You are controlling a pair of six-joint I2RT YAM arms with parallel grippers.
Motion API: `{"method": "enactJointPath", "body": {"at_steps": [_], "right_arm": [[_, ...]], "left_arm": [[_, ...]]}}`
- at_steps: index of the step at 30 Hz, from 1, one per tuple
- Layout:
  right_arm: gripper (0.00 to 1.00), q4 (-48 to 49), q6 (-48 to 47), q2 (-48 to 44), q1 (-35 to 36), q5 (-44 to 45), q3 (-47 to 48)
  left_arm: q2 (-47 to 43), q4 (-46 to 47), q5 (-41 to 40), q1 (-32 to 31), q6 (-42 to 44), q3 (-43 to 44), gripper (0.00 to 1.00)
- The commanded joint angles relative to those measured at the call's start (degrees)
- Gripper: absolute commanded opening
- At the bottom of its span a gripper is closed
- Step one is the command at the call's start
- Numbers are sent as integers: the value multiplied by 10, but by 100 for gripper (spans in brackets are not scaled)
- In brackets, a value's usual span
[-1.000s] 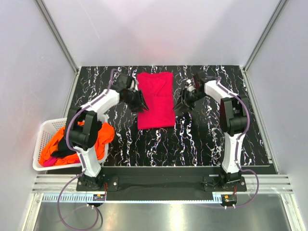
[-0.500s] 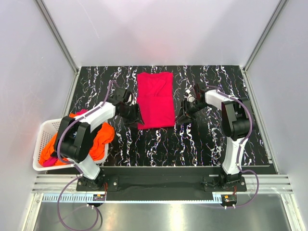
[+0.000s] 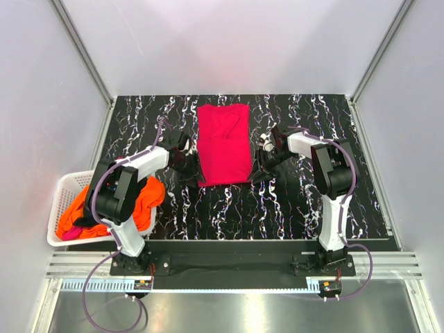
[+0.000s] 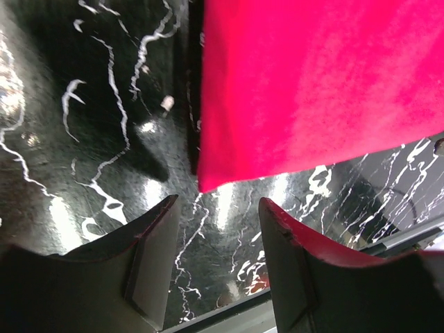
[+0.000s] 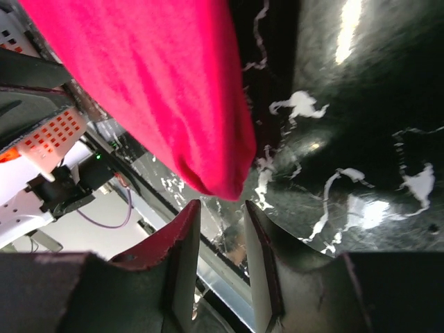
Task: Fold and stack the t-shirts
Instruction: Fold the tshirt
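Observation:
A magenta-red t-shirt (image 3: 224,143) lies folded into a long strip on the black marbled table (image 3: 291,208). My left gripper (image 3: 190,172) is open and empty, low at the shirt's near left corner (image 4: 208,182). My right gripper (image 3: 257,173) is open and empty, low at the shirt's near right corner (image 5: 222,182). In both wrist views the corner sits just beyond the fingertips, not between them. Orange, black and pink shirts (image 3: 97,208) are piled in the basket at the left.
A white slatted basket (image 3: 60,201) stands at the table's left edge beside the left arm's base. White walls with metal rails enclose the table on three sides. A metal rail runs along the near edge.
Both grippers have moved toward the near edge along the shirt's sides, from about mid-length to its near corners, and dropped lower. The shirt has not moved.

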Motion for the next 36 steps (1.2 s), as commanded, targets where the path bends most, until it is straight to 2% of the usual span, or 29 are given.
{"method": "enactJointPath", "body": {"at_steps": [1, 6, 9, 15, 17, 21, 25, 26, 27, 28, 29, 30, 32, 33, 36], "right_arm": [[38, 21, 1, 2, 2, 16, 17], [28, 25, 7, 13, 2, 13, 31], [25, 27, 7, 16, 2, 13, 36], [25, 32, 15, 20, 2, 9, 35], [27, 31, 16, 16, 1, 24, 34], [31, 30, 15, 14, 1, 29, 28], [27, 33, 18, 18, 1, 25, 31], [26, 34, 18, 20, 1, 24, 32], [16, 33, 18, 21, 1, 24, 35], [11, 34, 19, 22, 1, 25, 34], [7, 33, 17, 21, 1, 28, 34], [4, 32, 17, 21, 1, 29, 32], [0, 33, 18, 14, 1, 35, 26], [0, 32, 19, 10, 1, 36, 24], [0, 32, 19, 1, 1, 43, 14]], "left_arm": [[10, 29, 5, 8, 9, 18, 53], [25, 44, 25, 14, 5, 20, 50], [32, 49, 32, 14, 2, 22, 48], [44, 61, 50, 15, -6, 21, 44], [49, 63, 54, 17, -10, 22, 40], [52, 60, 53, 17, -11, 21, 40], [56, 60, 56, 18, -12, 21, 40], [56, 60, 56, 19, -12, 20, 38], [57, 60, 56, 18, -12, 21, 34], [57, 59, 54, 18, -12, 21, 31], [57, 56, 50, 19, -11, 21, 23], [56, 50, 42, 20, -11, 22, 20], [57, 41, 35, 24, -10, 22, 14], [58, 34, 30, 24, -6, 23, 8], [57, 30, 27, 26, 0, 21, 0]]}}
